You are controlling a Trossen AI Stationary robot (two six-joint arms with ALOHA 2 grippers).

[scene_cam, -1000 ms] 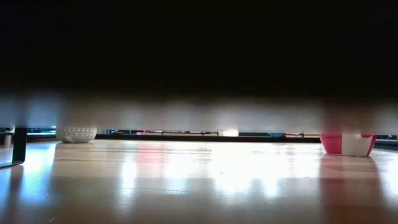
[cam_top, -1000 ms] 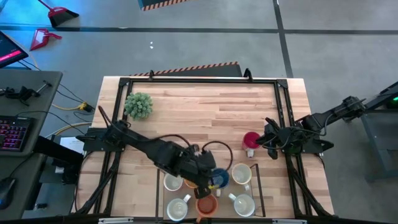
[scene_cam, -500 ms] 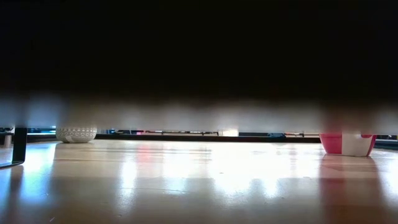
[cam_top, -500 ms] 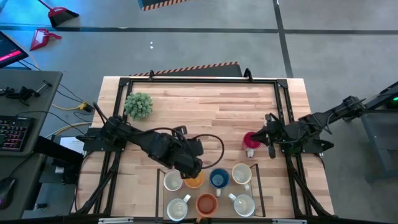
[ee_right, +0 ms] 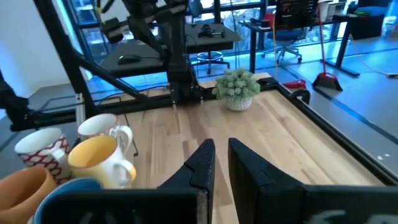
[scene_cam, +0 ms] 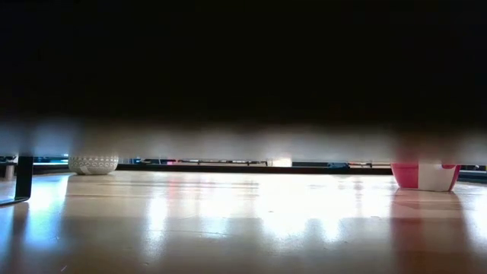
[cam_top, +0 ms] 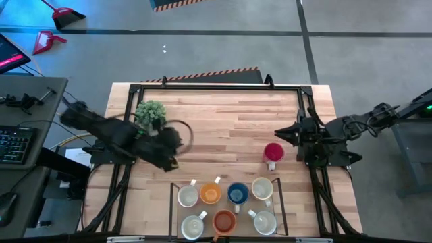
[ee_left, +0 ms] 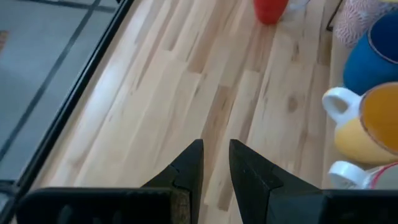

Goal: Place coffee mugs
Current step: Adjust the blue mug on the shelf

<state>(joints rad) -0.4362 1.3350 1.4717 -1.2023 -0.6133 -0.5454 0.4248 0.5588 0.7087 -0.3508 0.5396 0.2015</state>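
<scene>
Nearby, red mug (cam_top: pixel 273 152), right tool (cam_top: pixel 282 133) empty

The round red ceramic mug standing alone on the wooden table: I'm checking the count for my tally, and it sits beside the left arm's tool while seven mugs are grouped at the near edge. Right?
Not quite. The round red ceramic mug stands beside the right arm's tool, not the left's. The high view shows it. The left tool is over by the bushy green potted plant. The rest holds: seven mugs are grouped at the wooden table's near edge.
</scene>
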